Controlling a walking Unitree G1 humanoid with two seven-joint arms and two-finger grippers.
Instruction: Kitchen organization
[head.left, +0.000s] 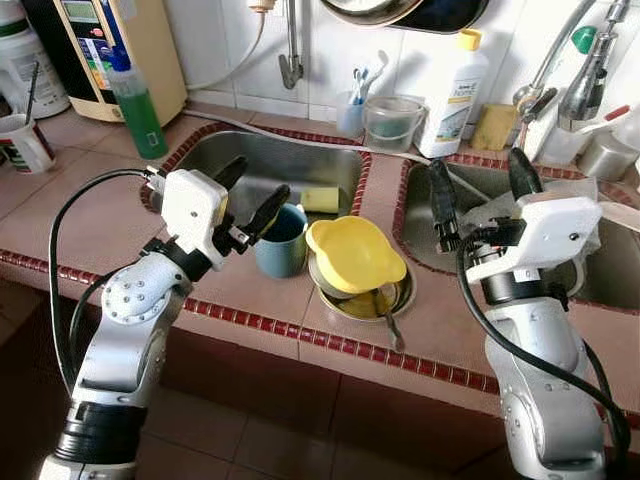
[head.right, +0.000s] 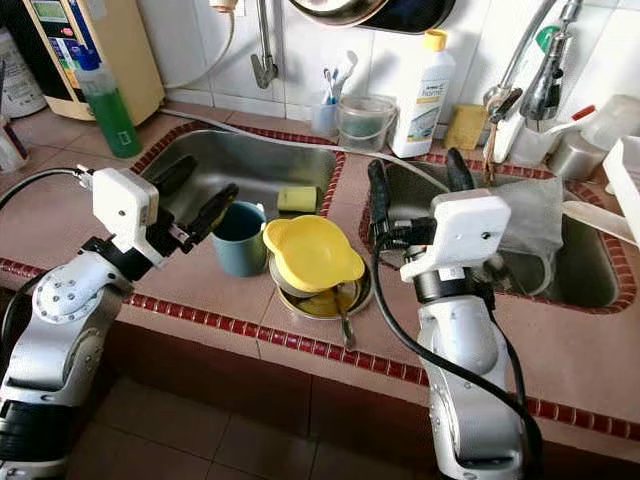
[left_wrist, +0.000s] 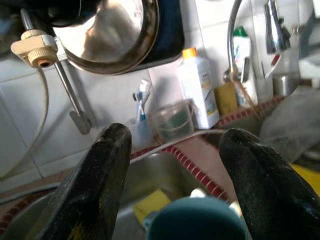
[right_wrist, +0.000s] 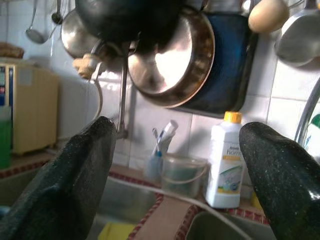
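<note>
The left gripper (head.left: 248, 196) hangs with its fingers spread just beside the blue cup (head.left: 280, 240), which stands on the tiled counter (head.left: 60, 200) at the front rim of the left sink (head.left: 270, 160), lined up apparently so the fingers can close on it. Touching the cup, a yellow bowl (head.left: 352, 252) sits tilted on a metal plate (head.left: 345, 300) with a spoon (head.left: 388, 315). The right gripper (head.left: 480, 190) moves with its fingers apart above the right sink (head.left: 600, 270), holding nothing, probably kept clear.
</note>
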